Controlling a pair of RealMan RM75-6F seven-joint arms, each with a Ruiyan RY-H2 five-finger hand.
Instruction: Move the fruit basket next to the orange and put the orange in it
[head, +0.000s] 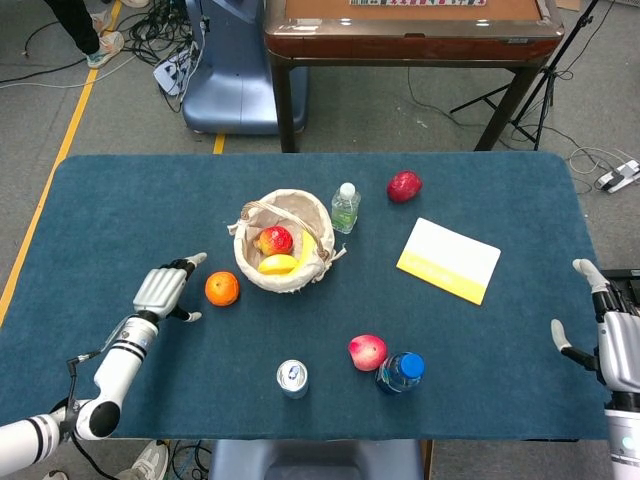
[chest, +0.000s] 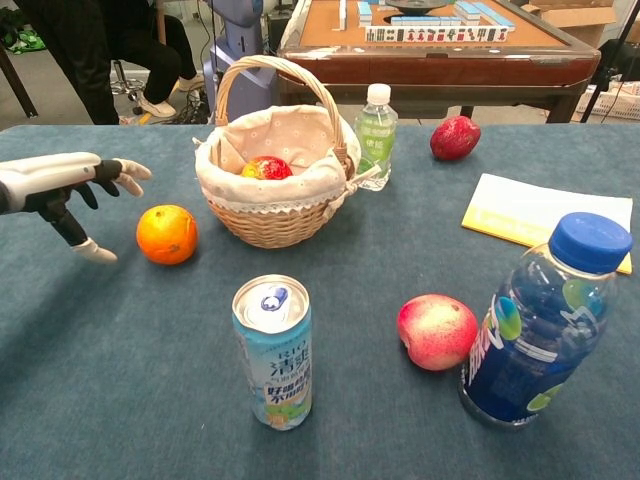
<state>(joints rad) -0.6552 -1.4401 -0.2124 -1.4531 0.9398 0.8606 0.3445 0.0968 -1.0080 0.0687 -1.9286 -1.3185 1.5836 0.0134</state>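
Observation:
The orange (head: 222, 288) (chest: 167, 234) lies on the blue table just left of the wicker fruit basket (head: 285, 242) (chest: 277, 189), a small gap between them. The cloth-lined basket holds a red-yellow fruit and a banana. My left hand (head: 166, 290) (chest: 72, 190) hovers open immediately left of the orange, fingers spread toward it and apart from it. My right hand (head: 612, 335) stands open at the table's far right edge, holding nothing; the chest view does not show it.
A drink can (head: 292, 377) (chest: 274, 350), a peach-like fruit (head: 367, 351) (chest: 436, 331) and a blue-capped bottle (head: 400, 371) (chest: 542, 320) stand near the front. A small green bottle (head: 345, 207), a red fruit (head: 404, 186) and a yellow-white booklet (head: 448, 260) lie behind and right.

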